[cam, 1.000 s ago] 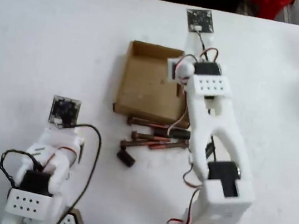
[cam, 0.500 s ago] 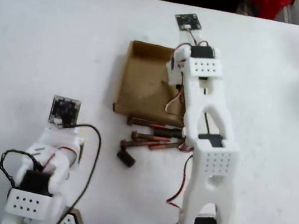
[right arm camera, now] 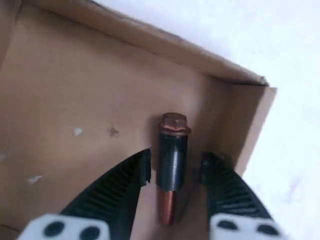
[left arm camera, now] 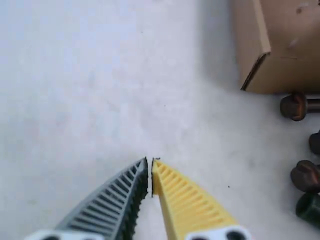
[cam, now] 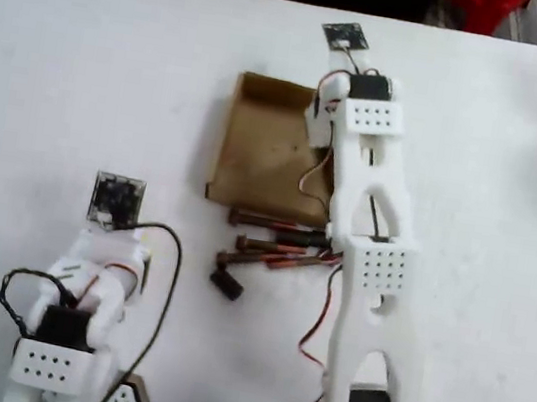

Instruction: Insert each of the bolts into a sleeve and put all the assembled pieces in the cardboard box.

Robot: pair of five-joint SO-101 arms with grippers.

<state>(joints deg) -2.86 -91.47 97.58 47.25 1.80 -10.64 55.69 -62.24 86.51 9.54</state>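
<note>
Item: bolt (right arm camera: pixel 173 125), copper-brown hex head, shank in black sleeve (right arm camera: pixel 171 162); lies in cardboard box (right arm camera: pixel 75 90) near a corner; your right gripper (right arm camera: pixel 176 159) straddles it, jaws spread; left gripper (left arm camera: pixel 150 163) pinched closed.

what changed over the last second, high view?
The right arm stretched farther out over the cardboard box. Its hand now stands open around a sleeved bolt lying in the box. The left arm, the loose bolts and the black sleeve stayed put.

We see a rust-brown bolt (right arm camera: pixel 174 123) in a black sleeve (right arm camera: pixel 172 162) between the black fingers (right arm camera: pixel 124 186) of our right hand (right arm camera: pixel 176 159); the box (right arm camera: pixel 75 95) is tan.
</note>
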